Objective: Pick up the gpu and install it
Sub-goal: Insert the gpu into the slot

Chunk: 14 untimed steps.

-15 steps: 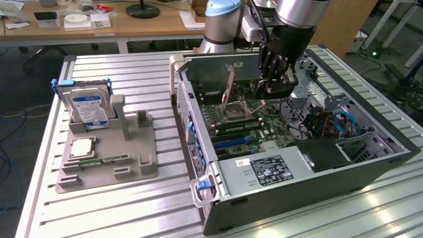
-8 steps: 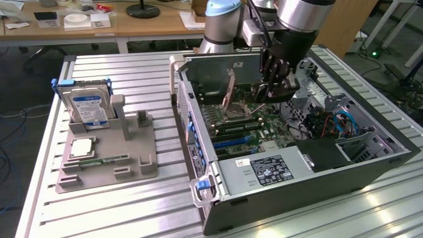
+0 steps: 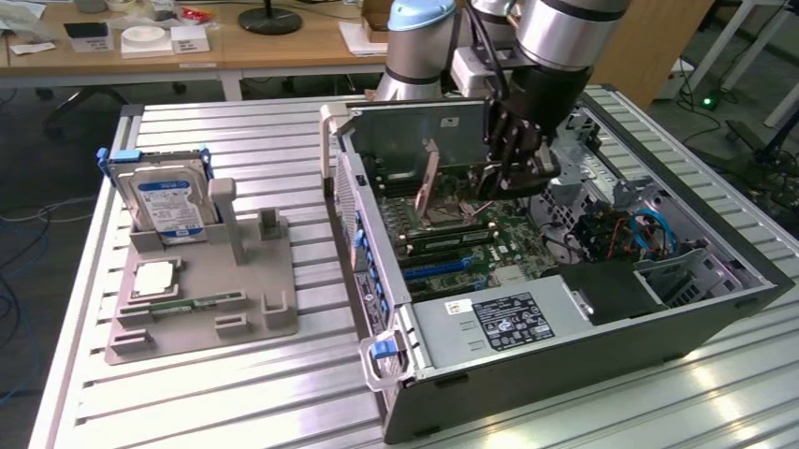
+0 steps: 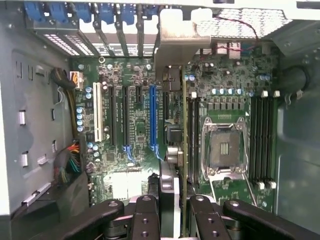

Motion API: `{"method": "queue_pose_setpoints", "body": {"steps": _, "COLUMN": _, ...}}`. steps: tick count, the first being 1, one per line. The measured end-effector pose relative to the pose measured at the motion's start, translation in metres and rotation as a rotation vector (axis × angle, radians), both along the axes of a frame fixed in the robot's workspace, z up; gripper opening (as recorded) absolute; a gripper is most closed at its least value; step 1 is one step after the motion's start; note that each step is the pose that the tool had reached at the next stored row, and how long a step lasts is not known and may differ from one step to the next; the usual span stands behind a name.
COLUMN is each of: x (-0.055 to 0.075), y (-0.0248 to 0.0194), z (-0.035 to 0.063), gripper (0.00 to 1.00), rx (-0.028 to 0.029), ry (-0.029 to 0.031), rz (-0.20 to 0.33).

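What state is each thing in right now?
gripper: shut on the gpu.
gpu: on edge, held over the motherboard.
computer case: lying on its side, panel off.
CPU socket: looks empty.
hard drive: upright in the grey holder.

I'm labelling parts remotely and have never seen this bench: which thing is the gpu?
Find the open computer case on the slatted table. Inside it, over the motherboard, the gripper holds the gpu on edge. Unlike the low memory sticks nearby, it is a tall thin card with a silvery bracket.
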State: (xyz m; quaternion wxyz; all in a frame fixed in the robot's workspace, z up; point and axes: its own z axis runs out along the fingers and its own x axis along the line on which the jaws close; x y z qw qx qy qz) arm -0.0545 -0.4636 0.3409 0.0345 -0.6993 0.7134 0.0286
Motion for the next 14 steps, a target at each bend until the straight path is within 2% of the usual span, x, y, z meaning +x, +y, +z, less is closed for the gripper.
{"method": "queue_pose_setpoints", "body": {"steps": 6, "x": -0.007, "y": 0.0002, "z": -0.0086, "gripper": 0.28, "rx": 0.0001, "ry": 0.0011, "rz": 0.008}}
{"method": "queue_pose_setpoints", "body": {"steps": 14, "x": -0.008, "y": -0.0019, "z": -0.0199, "gripper": 0.28, "rx": -0.0016, "ry": 0.0059, "rz": 0.008}}
